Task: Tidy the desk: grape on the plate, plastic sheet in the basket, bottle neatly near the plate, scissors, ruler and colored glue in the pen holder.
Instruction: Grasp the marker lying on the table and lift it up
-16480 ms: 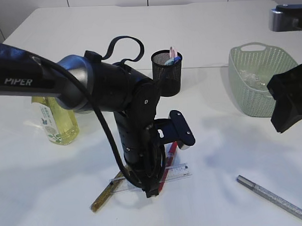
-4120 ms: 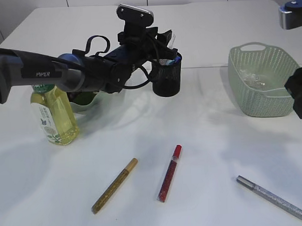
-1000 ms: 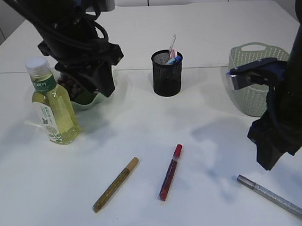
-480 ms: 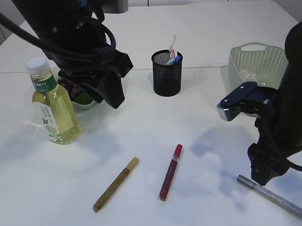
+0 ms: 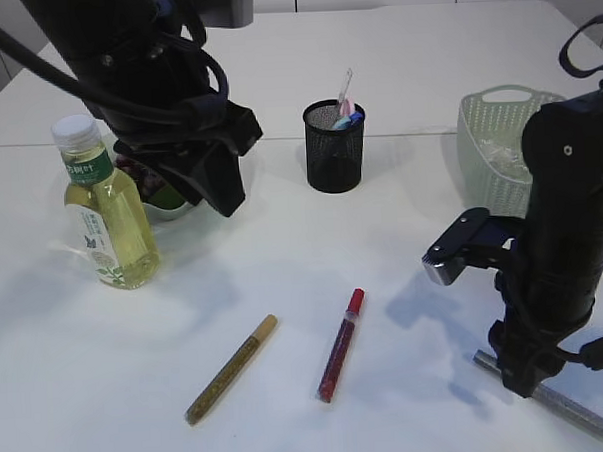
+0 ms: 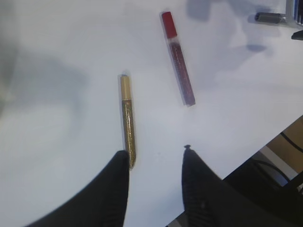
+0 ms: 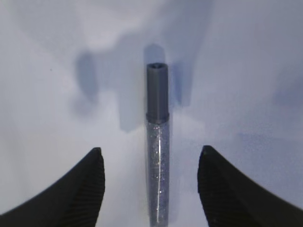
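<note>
A: How much of the tidying looks done?

B: A fair part, I judge. The bottle (image 5: 104,207) stands upright just beside the plate (image 5: 170,204), with something dark on that plate that may be the grape, mostly hidden by the left arm. The basket (image 5: 498,142) holds something clear and crinkled, likely the plastic sheet. The pen holder (image 5: 334,146) has a few items sticking out; I cannot tell whether they are the scissors and ruler.

A: And what is left?

B: The colored glue. Three sticks lie flat on the desk (image 5: 394,62): the silver glue stick (image 7: 157,146), the red glue stick (image 6: 178,59) and the gold glue stick (image 6: 126,120).

A: Where are the end effectors?

B: The right end effector (image 7: 149,187) is spread wide and empty, hanging straight over the silver stick, which runs lengthwise between its fingers without touching either. The left end effector (image 6: 154,163) is partly open, holding nothing. The gold stick's near end lies just off its left finger, the red stick farther ahead and to its right.

A: So, next?

B: Probably closing on the silver stick, then carrying it to the holder, well away from both end effectors.
</note>
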Controlling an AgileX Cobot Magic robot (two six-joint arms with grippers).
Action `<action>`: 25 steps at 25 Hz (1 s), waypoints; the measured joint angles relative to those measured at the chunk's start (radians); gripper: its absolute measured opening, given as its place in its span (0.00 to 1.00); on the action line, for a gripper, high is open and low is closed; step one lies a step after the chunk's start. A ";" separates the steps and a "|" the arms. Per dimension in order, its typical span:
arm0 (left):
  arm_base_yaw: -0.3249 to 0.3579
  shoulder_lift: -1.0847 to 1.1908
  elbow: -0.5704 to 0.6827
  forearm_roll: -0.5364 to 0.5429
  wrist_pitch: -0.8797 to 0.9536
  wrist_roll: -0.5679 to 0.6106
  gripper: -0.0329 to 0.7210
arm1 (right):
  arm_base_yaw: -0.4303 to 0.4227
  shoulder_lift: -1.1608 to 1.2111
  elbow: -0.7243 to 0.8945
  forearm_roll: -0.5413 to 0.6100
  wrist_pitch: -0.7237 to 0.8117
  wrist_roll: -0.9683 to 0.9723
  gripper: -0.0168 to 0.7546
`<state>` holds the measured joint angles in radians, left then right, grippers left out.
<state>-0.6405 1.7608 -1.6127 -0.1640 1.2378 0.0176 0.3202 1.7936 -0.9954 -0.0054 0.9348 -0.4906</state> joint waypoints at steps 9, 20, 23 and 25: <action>0.000 0.000 0.000 0.014 0.000 0.000 0.40 | 0.000 0.053 0.000 -0.018 -0.052 -0.008 0.58; 0.000 0.000 0.000 0.031 0.000 0.000 0.40 | 0.000 0.053 0.000 0.015 -0.109 -0.008 0.56; 0.000 0.000 0.000 0.031 0.000 0.000 0.40 | 0.000 0.053 0.000 0.020 -0.111 -0.008 0.55; 0.000 0.000 0.000 0.031 0.000 0.000 0.40 | 0.000 0.053 0.000 0.020 -0.111 -0.008 0.55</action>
<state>-0.6405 1.7608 -1.6127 -0.1326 1.2378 0.0176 0.3202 1.8469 -0.9954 0.0143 0.8237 -0.4988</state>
